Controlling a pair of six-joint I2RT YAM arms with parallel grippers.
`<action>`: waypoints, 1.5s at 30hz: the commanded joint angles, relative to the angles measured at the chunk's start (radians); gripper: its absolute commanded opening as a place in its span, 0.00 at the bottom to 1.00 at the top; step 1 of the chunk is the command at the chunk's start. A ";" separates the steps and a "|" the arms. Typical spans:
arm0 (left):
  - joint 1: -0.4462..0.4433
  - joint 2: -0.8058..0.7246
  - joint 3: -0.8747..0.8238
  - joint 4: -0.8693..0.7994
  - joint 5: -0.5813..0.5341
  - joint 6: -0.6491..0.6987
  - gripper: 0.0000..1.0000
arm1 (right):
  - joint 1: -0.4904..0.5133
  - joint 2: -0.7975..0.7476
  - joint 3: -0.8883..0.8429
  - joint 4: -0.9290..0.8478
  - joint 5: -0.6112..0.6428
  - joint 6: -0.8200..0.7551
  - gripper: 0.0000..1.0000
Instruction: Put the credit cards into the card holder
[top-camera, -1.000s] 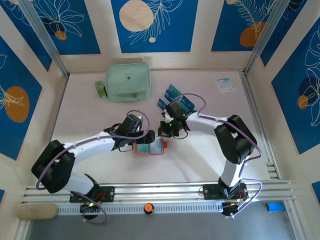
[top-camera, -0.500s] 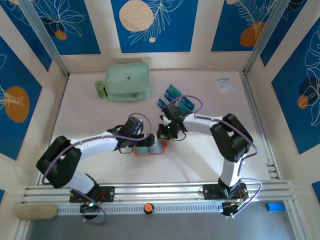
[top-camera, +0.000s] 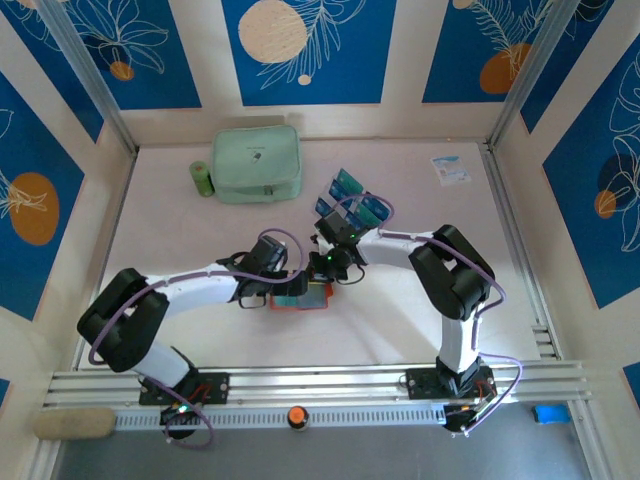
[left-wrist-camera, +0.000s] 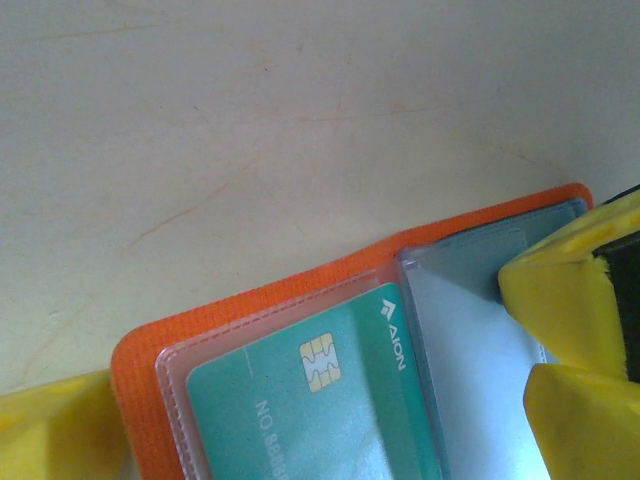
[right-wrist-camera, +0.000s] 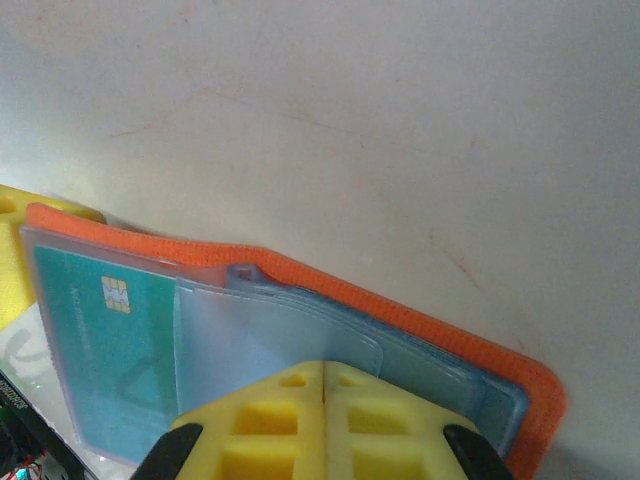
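- The wallet (top-camera: 301, 297) lies open at the middle of the surface (top-camera: 180, 240), between the two tools. It is orange, soft and light, so we expect it to slide or fold shut unless it is pinned down.
- The clear sleeves (right-wrist-camera: 270, 330) inside are floppy and slick. We think the pocket mouth needs lifting at its free edge.
- The cards (top-camera: 348, 184) are thin, stiff, light, smooth plastic. We'd pinch one across a short edge, and they would be hard to pick up lying flat.
- Left tool (top-camera: 288, 284): wide open, straddling the card end of the wallet and gripping nothing.
- Right tool (right-wrist-camera: 325, 385): fingers closed together, tips down on the sleeves. We can't tell whether a sleeve is pinched.
- Counts: one wallet, and one of the cards (left-wrist-camera: 320, 420) already in a sleeve, chip side up.
- At least three more stand in the clear rack (top-camera: 352, 205) at 1 o'clock from the wallet. They are too small for an exact count.
- There is one green pouch (top-camera: 257, 163) at 11 o'clock and one leaflet (top-camera: 451, 168) far off at 2 o'clock.
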 joint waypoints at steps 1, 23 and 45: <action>-0.009 0.034 -0.025 0.012 -0.014 0.023 0.96 | -0.001 0.022 -0.018 -0.014 -0.017 0.017 0.00; -0.009 0.068 -0.047 0.054 0.010 0.023 0.75 | -0.019 -0.119 -0.093 0.034 0.005 0.079 0.20; -0.009 0.070 -0.051 0.059 0.010 0.022 0.73 | -0.031 -0.026 -0.073 0.146 -0.152 0.091 0.30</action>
